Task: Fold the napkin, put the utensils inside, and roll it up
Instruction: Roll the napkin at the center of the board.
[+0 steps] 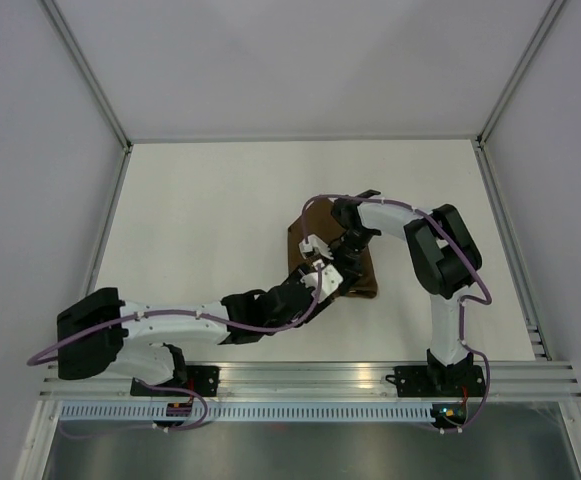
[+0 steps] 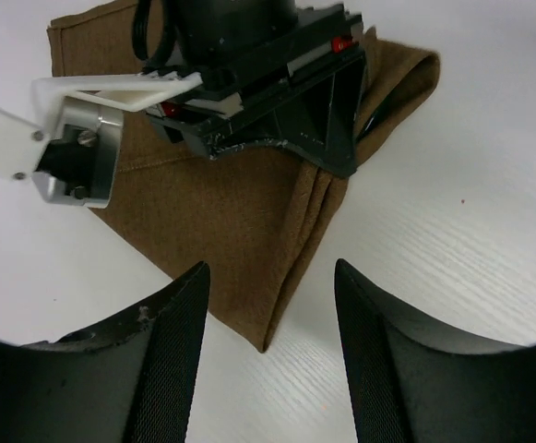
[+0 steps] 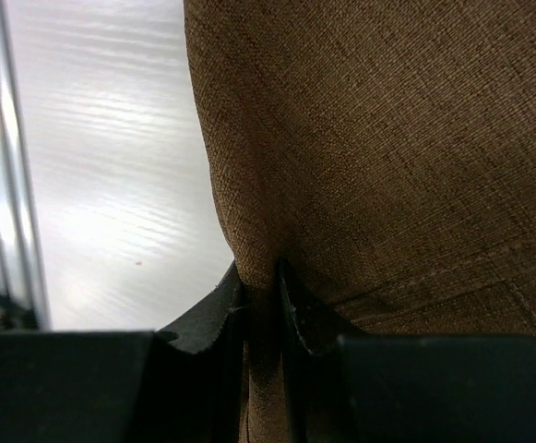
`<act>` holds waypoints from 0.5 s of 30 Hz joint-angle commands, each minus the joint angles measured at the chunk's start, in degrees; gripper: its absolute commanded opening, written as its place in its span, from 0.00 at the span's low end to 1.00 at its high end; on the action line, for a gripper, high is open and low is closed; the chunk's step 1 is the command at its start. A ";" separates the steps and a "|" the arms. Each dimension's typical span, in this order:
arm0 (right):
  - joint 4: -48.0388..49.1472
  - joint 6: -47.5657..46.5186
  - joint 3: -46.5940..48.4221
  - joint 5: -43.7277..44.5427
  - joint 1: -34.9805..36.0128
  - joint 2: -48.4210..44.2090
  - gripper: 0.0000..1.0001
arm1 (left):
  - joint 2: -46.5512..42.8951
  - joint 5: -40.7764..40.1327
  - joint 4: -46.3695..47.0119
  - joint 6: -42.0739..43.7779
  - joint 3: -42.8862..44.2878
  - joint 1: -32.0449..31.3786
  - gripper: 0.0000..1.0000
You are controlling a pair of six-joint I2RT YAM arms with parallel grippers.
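- Napkin (image 1: 363, 282), dark brown and folded into layers, lies on the white table (image 1: 200, 220) a little right of centre and closer to the near edge than the far one. Both arms meet over it in my top view.
- My right gripper (image 1: 346, 260) is clamped on the cloth. The right wrist camera shows its two black fingers (image 3: 214, 309) pressed together on a raised ridge of fabric, with the weave of the napkin (image 3: 387, 138) filling most of that frame and bare tabletop (image 3: 111, 166) off to the left.
- From the left wrist camera, the same right gripper (image 2: 327, 168) comes down from above onto a fold line, and the cloth bunches into a loose loop behind it.
- My left gripper (image 2: 269, 277) is spread wide and holds nothing. Its two dark fingers (image 2: 171, 351) frame the near pointed corner of the napkin (image 2: 231, 212), where stacked hemmed edges run together.
- I cannot tell from these views whether the left fingers touch the cloth or hang above it.
- In the top view the left gripper (image 1: 328, 280) sits at the napkin's near-left side, just beside the right one.
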 commanded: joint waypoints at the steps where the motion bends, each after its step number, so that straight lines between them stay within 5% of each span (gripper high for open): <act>1: -4.21 -3.30 -4.80 5.51 -0.30 5.97 0.15 | 5.32 -0.02 4.84 9.80 2.19 -1.20 0.62; 15: -3.07 -1.90 -4.89 5.42 -1.09 6.32 0.14 | 15.36 11.93 5.80 13.94 6.24 -2.43 0.66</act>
